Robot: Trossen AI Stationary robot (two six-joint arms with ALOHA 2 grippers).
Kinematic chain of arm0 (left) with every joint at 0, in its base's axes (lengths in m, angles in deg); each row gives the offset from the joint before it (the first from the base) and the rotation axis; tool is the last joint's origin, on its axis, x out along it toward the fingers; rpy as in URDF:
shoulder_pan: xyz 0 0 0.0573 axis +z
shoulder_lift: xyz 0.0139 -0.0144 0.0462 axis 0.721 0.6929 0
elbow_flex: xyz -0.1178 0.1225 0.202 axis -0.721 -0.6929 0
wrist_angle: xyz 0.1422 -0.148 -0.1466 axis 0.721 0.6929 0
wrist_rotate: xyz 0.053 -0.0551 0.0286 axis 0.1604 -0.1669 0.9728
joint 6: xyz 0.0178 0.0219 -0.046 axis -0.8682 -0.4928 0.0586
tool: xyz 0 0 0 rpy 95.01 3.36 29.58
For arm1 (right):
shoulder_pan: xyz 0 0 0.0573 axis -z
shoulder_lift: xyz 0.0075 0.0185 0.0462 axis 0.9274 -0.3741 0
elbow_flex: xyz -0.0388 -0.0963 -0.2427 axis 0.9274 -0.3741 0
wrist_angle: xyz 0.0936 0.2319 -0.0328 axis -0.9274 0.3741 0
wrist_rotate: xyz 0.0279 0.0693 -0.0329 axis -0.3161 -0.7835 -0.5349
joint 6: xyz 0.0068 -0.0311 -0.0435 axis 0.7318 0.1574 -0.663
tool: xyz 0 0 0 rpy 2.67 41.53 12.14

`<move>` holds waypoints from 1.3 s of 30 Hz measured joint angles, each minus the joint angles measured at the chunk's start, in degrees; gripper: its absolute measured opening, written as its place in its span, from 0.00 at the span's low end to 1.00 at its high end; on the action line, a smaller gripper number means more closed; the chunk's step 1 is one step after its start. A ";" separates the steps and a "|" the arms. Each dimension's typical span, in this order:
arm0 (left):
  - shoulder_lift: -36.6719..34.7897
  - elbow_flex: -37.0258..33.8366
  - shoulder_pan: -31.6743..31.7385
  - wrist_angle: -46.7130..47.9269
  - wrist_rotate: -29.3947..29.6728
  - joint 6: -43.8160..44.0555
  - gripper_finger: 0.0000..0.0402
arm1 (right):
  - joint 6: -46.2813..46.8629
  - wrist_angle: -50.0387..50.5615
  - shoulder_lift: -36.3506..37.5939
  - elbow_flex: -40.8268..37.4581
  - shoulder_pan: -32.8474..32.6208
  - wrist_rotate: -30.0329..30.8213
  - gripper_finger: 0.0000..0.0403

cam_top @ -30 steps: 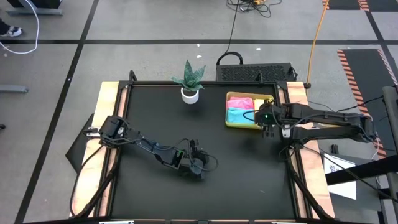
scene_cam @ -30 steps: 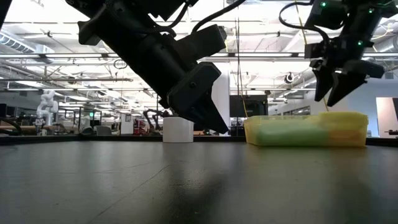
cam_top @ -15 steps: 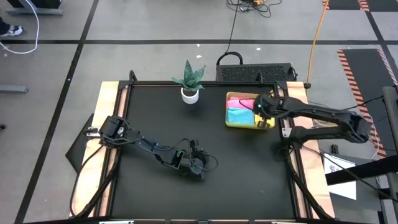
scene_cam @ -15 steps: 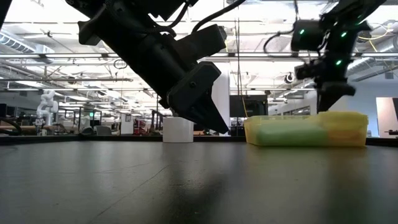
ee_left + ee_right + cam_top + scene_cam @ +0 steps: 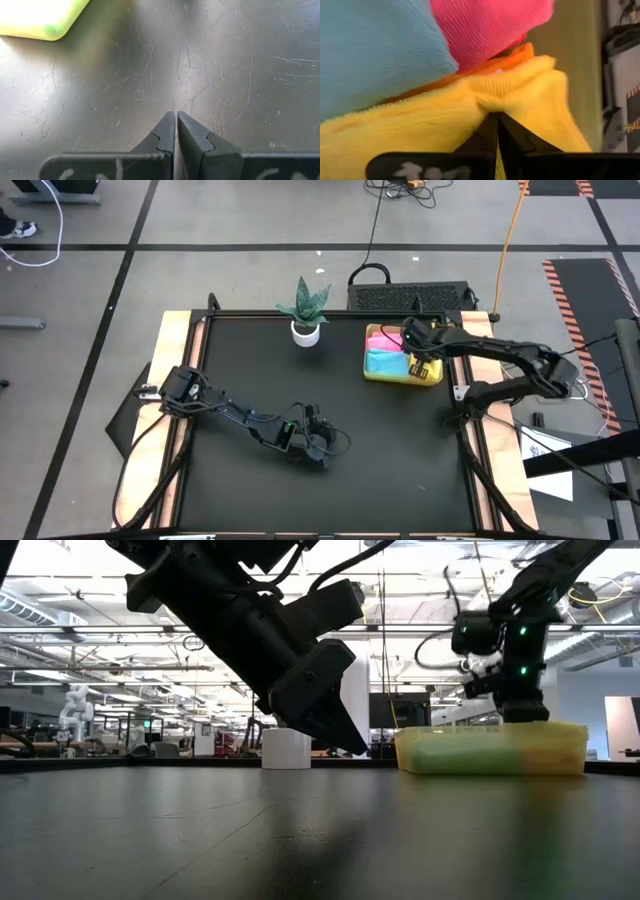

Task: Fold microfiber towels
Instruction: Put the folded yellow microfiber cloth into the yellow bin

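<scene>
- Your tray (image 5: 374, 374) sits at the far right of the surface (image 5: 400, 450), just right of the potted plant (image 5: 304, 310), and it holds all four towels bunched together.
- In the right wrist view the blue towel (image 5: 375, 50) and the pink towel (image 5: 490, 25) lie side by side, the orange towel (image 5: 512, 56) shows only as a thin edge between them and the yellow towel (image 5: 420, 125), which is nearest the camera.
- From above you see pink (image 5: 384, 340) at the far end of the tray and blue (image 5: 384, 363) nearer; these two towels lie folded, longer from left to right.
- Your right pincer (image 5: 417, 357) reaches in from the right edge, the arm bent at the elbow and the wrist dipped down into the tray; its fingers (image 5: 492, 131) are together, pinching a fold of the yellow towel.
- Your left pincer (image 5: 322, 448) is low over the bare middle of the surface, arm stretched from the left edge, fingers (image 5: 170, 132) pressed together on nothing.
</scene>
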 joint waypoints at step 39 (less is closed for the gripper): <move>0.00 0.02 0.08 -1.15 -0.26 -0.57 0.06 | 5.07 13.53 7.36 4.65 2.52 -2.14 0.00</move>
